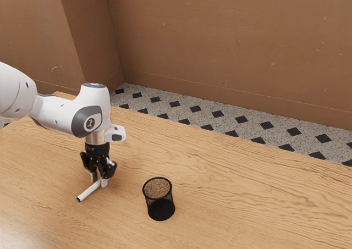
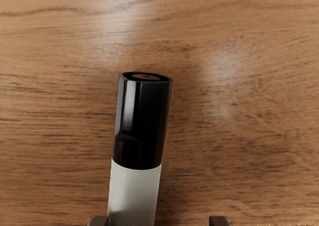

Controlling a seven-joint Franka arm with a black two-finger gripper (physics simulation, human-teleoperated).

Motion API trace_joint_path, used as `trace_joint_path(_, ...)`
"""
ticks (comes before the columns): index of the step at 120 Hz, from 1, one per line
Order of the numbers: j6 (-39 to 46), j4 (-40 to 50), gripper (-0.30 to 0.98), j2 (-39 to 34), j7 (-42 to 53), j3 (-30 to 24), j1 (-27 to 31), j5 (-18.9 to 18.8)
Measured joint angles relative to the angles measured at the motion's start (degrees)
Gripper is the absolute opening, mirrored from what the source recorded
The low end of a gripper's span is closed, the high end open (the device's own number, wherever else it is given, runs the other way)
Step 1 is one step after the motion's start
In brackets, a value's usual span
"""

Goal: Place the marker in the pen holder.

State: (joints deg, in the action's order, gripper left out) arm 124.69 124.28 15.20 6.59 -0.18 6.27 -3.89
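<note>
Pincer (image 1: 99, 181) spread wide astride the marker (image 2: 138, 126), one finger close by its white barrel, the other apart; black-capped, the marker lies on the bench (image 1: 236, 210), away from the pen holder (image 1: 158, 198).

Plain brown walls (image 1: 220, 34) rise behind a grey speckled floor (image 1: 192, 112) with black diamonds and a wood-grained table (image 1: 247, 205).

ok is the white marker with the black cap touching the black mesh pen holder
Apart. The exterior view shows a stretch of wooden tabletop between the white, black-capped marker and the black mesh pen holder.
</note>
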Motion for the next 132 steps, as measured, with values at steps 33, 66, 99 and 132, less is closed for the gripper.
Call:
trace_joint_path(33, -0.1, 0.1, 0.1, 0.7, 1.3, 0.0, 0.0, 0.0)
trace_joint_path(66, 0.1, 0.0, -0.05, 1.0, 1.8, 0.0, 0.0, -0.4)
trace_joint_path(99, 8.1, 3.0, -0.1, -15.7, 1.1, -2.1, -5.8, -9.2)
trace_joint_path(132, 30.4, 15.4, -0.1, -28.3, -6.0, -10.8, -6.8, -14.5)
